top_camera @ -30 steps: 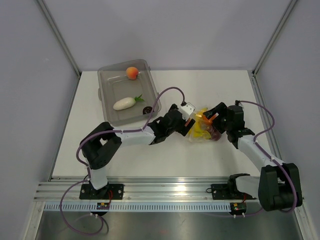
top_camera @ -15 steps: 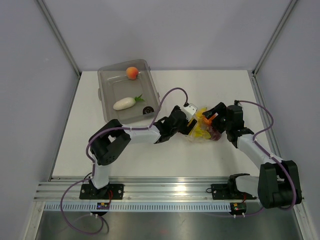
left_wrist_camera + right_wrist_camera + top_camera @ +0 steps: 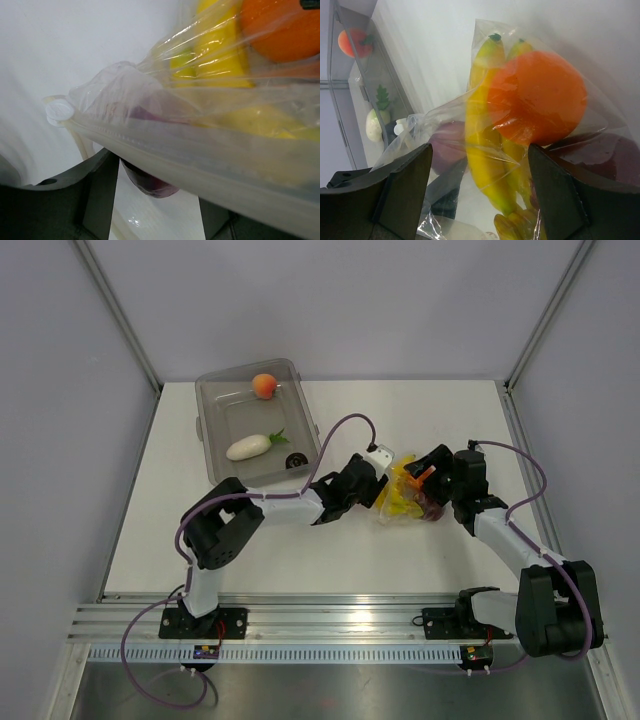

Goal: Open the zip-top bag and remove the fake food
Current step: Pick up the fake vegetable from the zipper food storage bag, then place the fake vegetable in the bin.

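At ten o'clock on the table [image 3: 200, 540]: clear-grey tub [image 3: 203, 430], with a peach [image 3: 264, 386] at its twelve o'clock end, a white radish [image 3: 248, 447] near the middle and a dark round piece [image 3: 295, 460] at its five o'clock corner.

Just past the table's middle, toward three o'clock: left gripper [image 3: 386, 483], up against the nine o'clock side of the zip-top bag [image 3: 403, 505]. From the left wrist, zip strip [image 3: 165, 145] lying across the gap between the two dark fingers [image 3: 95, 200]. Clamped or only straddled, cannot tell.

Inside the film, packed together: banana bunch [image 3: 485, 140], orange [image 3: 540, 100] and dark red apple [image 3: 150, 182].

At the bag's two o'clock: right gripper [image 3: 424, 476], jaws spread wide with the filled part of the bag between them. Pressing on the film or clear of it, cannot tell.
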`<state>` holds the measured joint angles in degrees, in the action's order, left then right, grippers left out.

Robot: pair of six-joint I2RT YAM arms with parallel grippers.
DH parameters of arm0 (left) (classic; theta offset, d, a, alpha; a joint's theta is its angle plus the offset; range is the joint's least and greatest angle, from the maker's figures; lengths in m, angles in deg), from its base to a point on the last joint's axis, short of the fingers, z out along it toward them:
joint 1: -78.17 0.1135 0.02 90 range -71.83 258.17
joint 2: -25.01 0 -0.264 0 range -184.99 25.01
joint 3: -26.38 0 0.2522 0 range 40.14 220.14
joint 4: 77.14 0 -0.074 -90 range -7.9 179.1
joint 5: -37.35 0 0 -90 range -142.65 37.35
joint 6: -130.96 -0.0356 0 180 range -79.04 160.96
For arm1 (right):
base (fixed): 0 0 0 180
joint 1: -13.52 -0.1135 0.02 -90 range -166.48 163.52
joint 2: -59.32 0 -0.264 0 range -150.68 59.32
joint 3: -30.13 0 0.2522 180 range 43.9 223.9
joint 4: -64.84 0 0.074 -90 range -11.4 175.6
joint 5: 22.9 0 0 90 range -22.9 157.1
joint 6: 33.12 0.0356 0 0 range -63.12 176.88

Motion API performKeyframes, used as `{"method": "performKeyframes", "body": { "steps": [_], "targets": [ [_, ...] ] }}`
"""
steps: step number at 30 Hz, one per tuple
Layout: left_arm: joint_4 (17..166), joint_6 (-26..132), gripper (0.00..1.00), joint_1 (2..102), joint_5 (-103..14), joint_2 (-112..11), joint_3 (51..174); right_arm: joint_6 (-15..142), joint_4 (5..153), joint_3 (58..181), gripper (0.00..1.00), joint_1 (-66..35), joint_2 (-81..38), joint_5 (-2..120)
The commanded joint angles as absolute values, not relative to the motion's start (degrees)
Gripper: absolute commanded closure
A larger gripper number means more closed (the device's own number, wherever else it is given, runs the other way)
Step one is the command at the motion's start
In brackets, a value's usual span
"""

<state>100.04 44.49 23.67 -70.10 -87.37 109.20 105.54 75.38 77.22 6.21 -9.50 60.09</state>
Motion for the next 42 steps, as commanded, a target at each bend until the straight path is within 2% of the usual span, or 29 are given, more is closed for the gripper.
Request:
{"method": "performKeyframes", "body": {
  "steps": [1,8,16,30,39,42],
  "targets": [
    [100.4,45.8,0.49,23.4,-72.1,-86.7,111.4,105.0,74.6,78.2,0.16,6.5,-9.2,59.5],
    [101.7,49.1,0.50,23.4,-70.0,-79.9,107.6,105.0,74.8,78.3,0.16,6.5,-9.1,59.8],
    [97.2,57.9,0.50,23.5,-73.4,-74.3,105.9,104.9,75.3,78.3,0.15,6.5,-8.8,60.1],
    [97.7,63.7,0.51,26.4,-69.4,-65.4,99.5,105.0,75.0,78.3,0.16,6.4,-8.9,59.5],
    [100.7,66.5,0.51,33.8,-65.6,-56.6,93.1,105.0,74.8,78.3,0.16,6.6,-9.1,59.5],
    [103.2,68.6,0.52,39.6,-64.4,-53.8,89.9,104.9,74.8,78.2,0.15,6.5,-9.0,59.5]
  ]
}}
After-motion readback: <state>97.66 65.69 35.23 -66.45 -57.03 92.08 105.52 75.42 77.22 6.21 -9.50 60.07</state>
